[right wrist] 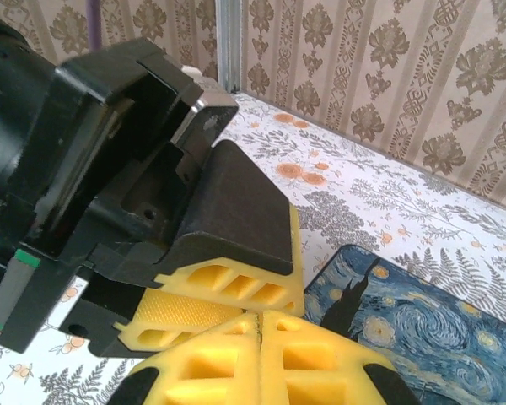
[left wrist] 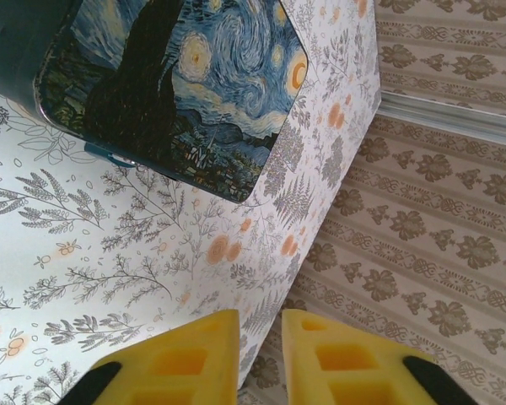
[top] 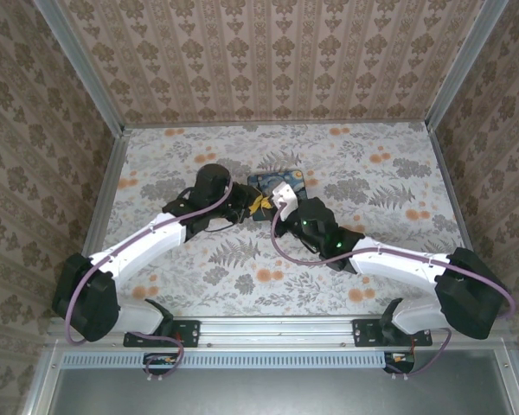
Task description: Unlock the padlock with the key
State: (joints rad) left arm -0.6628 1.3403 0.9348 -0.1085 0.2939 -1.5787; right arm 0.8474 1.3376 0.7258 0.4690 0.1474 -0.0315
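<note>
The left gripper [left wrist: 260, 354] has its yellow fingers [left wrist: 194, 359] drawn narrow, a slim gap between them with nothing I can see in it. The right gripper [right wrist: 260, 333] is pressed tight, pad against pad; whether anything thin is pinched in that seam I cannot tell. The two pairs of tips meet just near of the painted box [top: 275, 181], the left one's fingers [right wrist: 228, 283] touching or nearly touching the right's. A small teal piece, seemingly the padlock [left wrist: 110, 154], peeks out at the box's edge, apart from the left fingers. I cannot make out the key.
</note>
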